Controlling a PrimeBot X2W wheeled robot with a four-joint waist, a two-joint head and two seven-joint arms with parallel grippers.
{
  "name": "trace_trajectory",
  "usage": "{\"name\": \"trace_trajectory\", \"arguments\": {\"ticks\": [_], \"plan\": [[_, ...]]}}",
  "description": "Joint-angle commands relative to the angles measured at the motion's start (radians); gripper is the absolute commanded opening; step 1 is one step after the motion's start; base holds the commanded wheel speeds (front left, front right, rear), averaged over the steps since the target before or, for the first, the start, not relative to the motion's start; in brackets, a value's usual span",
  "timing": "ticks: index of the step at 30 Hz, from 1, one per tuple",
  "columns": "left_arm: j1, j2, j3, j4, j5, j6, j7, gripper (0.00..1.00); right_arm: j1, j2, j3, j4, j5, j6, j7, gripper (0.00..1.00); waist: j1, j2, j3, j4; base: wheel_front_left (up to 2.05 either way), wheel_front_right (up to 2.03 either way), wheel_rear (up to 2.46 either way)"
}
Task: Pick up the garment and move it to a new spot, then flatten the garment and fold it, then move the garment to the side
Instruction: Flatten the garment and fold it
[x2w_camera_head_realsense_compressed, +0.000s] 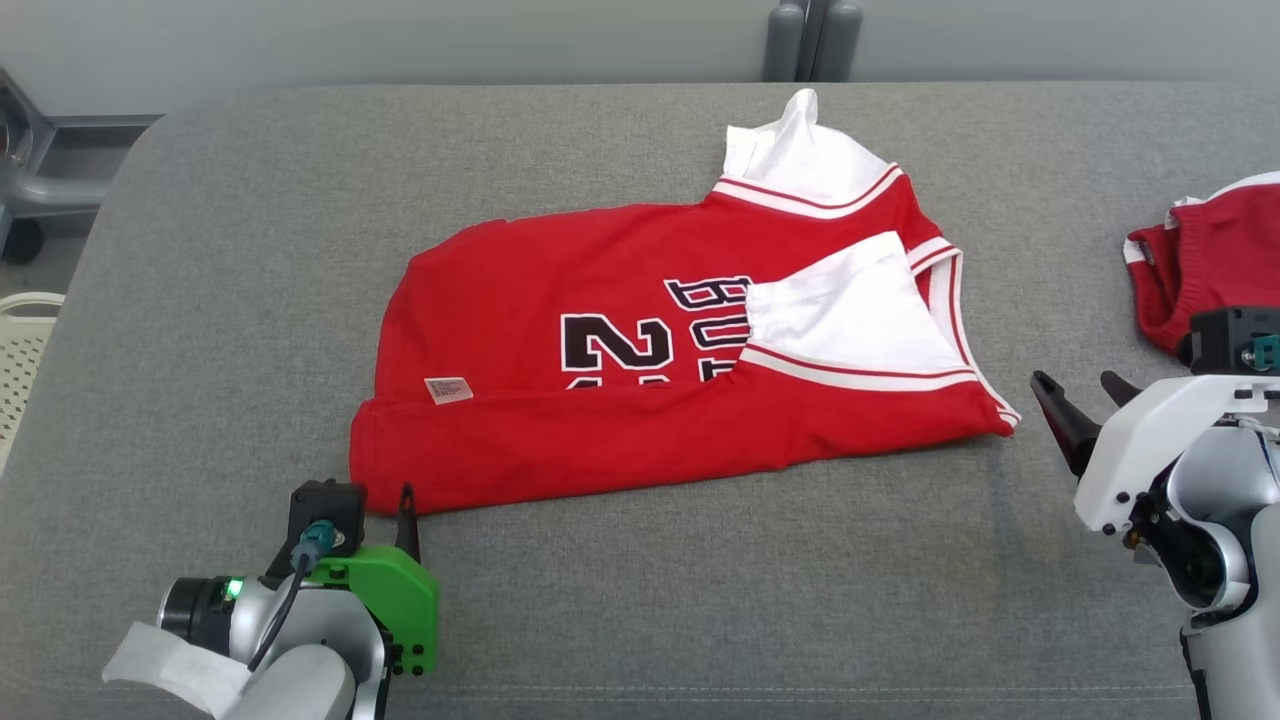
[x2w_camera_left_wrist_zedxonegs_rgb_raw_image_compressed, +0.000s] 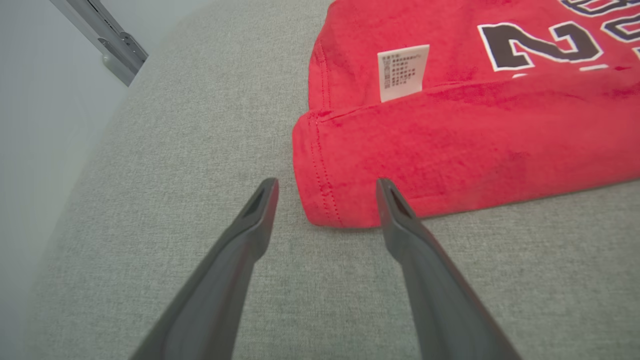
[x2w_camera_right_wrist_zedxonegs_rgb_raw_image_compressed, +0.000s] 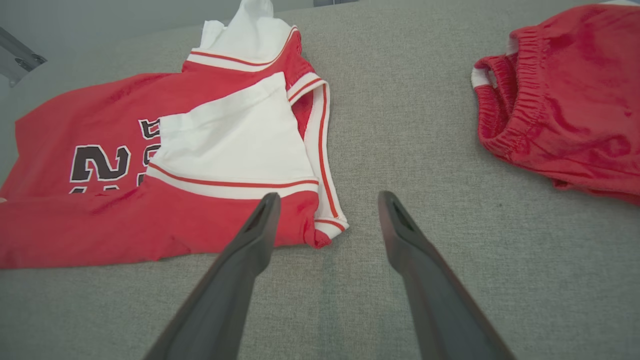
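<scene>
The garment (x2w_camera_head_realsense_compressed: 600, 420) is a red jersey with white sleeves and black numbers, lying on the grey padded table (x2w_camera_head_realsense_compressed: 700, 600). Its near edge is folded up over the front, and a white care label (x2w_camera_head_realsense_compressed: 448, 389) shows. My left gripper (x2w_camera_head_realsense_compressed: 398, 515) stands open just off the garment's near left corner; in the left wrist view the corner of the garment (x2w_camera_left_wrist_zedxonegs_rgb_raw_image_compressed: 475, 140) lies between the tips of the left gripper (x2w_camera_left_wrist_zedxonegs_rgb_raw_image_compressed: 325, 186), not pinched. My right gripper (x2w_camera_head_realsense_compressed: 1075, 385) is open beside the right corner. The right wrist view shows the garment (x2w_camera_right_wrist_zedxonegs_rgb_raw_image_compressed: 125, 220) ahead of the open right gripper (x2w_camera_right_wrist_zedxonegs_rgb_raw_image_compressed: 327, 199).
Red shorts with an elastic waist (x2w_camera_head_realsense_compressed: 1200, 260) lie at the table's right edge, also seen as red shorts (x2w_camera_right_wrist_zedxonegs_rgb_raw_image_compressed: 565, 100) in the right wrist view. A pale slatted basket (x2w_camera_head_realsense_compressed: 20, 350) stands off the left edge. A grey metal frame (x2w_camera_head_realsense_compressed: 40, 180) sits at the back left.
</scene>
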Motion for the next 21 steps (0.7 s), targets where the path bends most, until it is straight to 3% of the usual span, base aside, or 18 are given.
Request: {"name": "trace_trajectory", "arguments": {"ticks": [1, 8, 21], "plan": [[0.009, -0.001, 0.002, 0.009, 0.001, 0.007, -0.010, 1.00, 0.012, 0.007, -0.005, 0.002, -0.013, 0.000, -0.009, 1.00, 0.0000, 0.0000, 0.004, -0.002, 0.00, 0.00, 0.00], [-0.020, -0.011, 0.013, 0.056, -0.021, 0.009, 0.007, 1.00, -0.006, 0.036, 0.006, 0.056, -0.030, 0.000, -0.039, 1.00, 0.0000, 0.0000, 0.027, -0.001, 0.00, 0.00, 0.00], [-0.103, -0.040, 0.011, 0.153, -0.059, -0.037, 0.058, 1.00, -0.084, 0.046, 0.033, 0.154, -0.084, 0.000, -0.054, 1.00, 0.0000, 0.0000, 0.080, 0.006, 0.00, 0.00, 0.00]]}}
